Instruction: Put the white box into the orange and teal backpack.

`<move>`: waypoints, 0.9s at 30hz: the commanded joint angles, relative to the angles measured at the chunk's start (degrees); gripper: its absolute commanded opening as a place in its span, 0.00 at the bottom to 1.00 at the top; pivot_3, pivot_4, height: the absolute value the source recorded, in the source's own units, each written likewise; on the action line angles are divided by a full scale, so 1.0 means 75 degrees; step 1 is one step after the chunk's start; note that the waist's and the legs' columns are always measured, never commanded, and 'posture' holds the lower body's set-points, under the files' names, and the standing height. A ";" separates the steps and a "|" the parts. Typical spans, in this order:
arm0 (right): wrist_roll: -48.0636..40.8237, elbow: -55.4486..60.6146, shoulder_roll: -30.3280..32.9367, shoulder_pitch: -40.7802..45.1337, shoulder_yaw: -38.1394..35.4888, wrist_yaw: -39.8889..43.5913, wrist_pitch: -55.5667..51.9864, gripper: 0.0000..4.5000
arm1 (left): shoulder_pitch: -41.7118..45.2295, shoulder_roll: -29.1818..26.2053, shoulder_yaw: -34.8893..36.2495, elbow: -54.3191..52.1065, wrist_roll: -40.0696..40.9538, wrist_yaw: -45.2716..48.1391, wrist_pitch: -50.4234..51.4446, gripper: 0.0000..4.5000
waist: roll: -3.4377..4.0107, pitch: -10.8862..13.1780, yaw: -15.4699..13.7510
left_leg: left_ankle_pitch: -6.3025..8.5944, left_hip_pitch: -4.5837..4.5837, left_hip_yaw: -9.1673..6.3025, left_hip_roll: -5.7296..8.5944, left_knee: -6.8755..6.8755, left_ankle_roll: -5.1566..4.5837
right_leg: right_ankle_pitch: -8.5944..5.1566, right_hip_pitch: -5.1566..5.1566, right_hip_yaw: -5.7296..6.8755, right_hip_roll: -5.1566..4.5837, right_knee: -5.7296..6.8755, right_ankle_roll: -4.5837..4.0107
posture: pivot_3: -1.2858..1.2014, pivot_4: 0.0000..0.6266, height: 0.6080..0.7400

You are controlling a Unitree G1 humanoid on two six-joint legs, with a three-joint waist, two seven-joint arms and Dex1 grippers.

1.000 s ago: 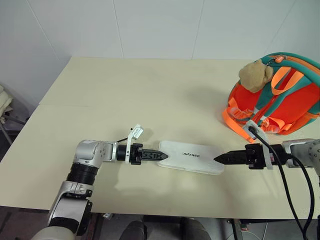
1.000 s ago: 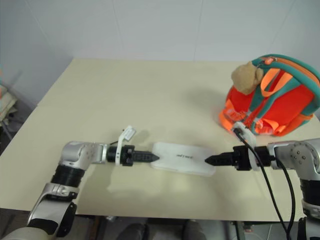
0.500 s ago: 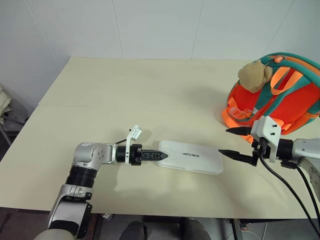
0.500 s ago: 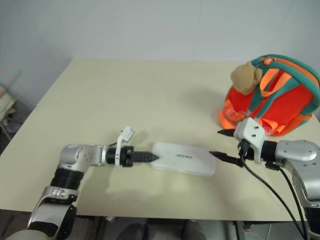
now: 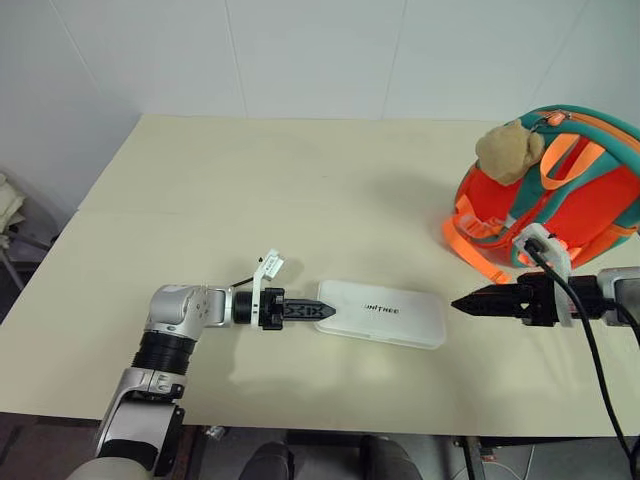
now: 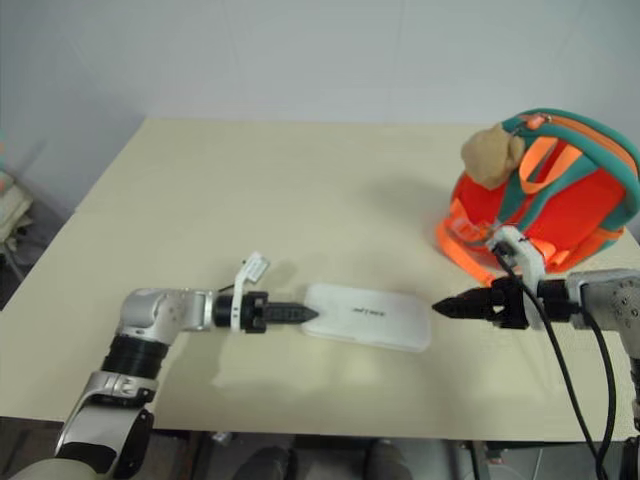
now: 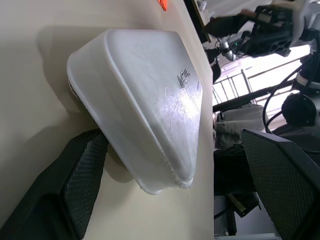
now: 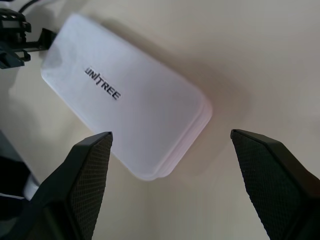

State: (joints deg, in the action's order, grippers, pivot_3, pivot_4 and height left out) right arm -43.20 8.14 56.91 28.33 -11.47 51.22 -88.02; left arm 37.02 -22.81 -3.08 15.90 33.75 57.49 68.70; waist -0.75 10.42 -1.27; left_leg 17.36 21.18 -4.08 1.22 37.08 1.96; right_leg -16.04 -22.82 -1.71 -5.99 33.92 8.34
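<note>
The white box (image 5: 385,313) lies flat on the table near its front edge, its dark lettering facing up. My left gripper (image 5: 316,311) is at the box's left end and is open; in the left wrist view the box's end (image 7: 145,95) sits between the two fingers. My right gripper (image 5: 458,303) is open and points at the box's right end from a short gap away, so that end (image 8: 125,115) shows ahead of its spread fingers. The orange and teal backpack (image 5: 590,210) stands at the table's right side behind my right arm, with a tan plush toy (image 5: 508,150) on it.
The beige table (image 5: 250,180) runs back to a white wall. Its front edge is just below both arms. Orange webbing loops (image 5: 470,245) trail from the backpack onto the table near my right gripper. A black cable (image 5: 590,350) hangs from my right wrist.
My right gripper has drawn back to the right, from touching the box's right end to a short gap away, after rolling its wrist and back. The left gripper and the box have not moved.
</note>
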 commanded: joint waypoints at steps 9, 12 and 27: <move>0.0047 -0.0423 -0.0408 0.0190 0.0661 -0.0548 -0.0335 1.00 | -0.0217 0.0003 -0.0253 0.0193 -0.0155 -0.0267 0.0096 0.99 | 0.0002 -0.0001 0.0006 | 0.0001 0.0000 0.0010 0.0005 0.0004 -0.0002 | 0.0007 0.0000 -0.0003 0.0000 -0.0003 0.0014 | 0.52 0.24 1.00; 0.0062 -0.0565 -0.0455 0.0253 0.0797 -0.0529 -0.0136 1.00 | -0.0226 -0.0011 -0.0280 0.0216 -0.0171 -0.0250 0.0079 0.99 | 0.0003 -0.0002 0.0007 | 0.0001 0.0001 0.0010 0.0006 0.0005 -0.0002 | 0.0008 0.0000 -0.0003 0.0000 -0.0003 0.0016 | 0.52 0.24 1.00; 0.0788 -0.1249 -0.0442 0.0176 0.1647 0.0003 0.1960 1.00 | -0.0159 0.0018 -0.0462 0.0287 -0.0205 -0.0212 0.0110 0.99 | 0.0000 -0.0003 0.0037 | 0.0000 -0.0008 0.0012 0.0007 0.0016 -0.0002 | 0.0017 0.0016 -0.0005 0.0004 -0.0004 0.0028 | 0.52 0.24 1.00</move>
State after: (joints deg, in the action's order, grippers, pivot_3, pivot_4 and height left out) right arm -38.88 -0.40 53.73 29.15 0.57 51.14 -75.39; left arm 37.26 -22.85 -3.51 16.26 33.64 57.07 68.30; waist -0.75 10.40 -0.99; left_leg 17.36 21.12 -3.99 1.27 37.21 1.94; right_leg -15.91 -22.70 -1.75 -5.96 33.89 8.56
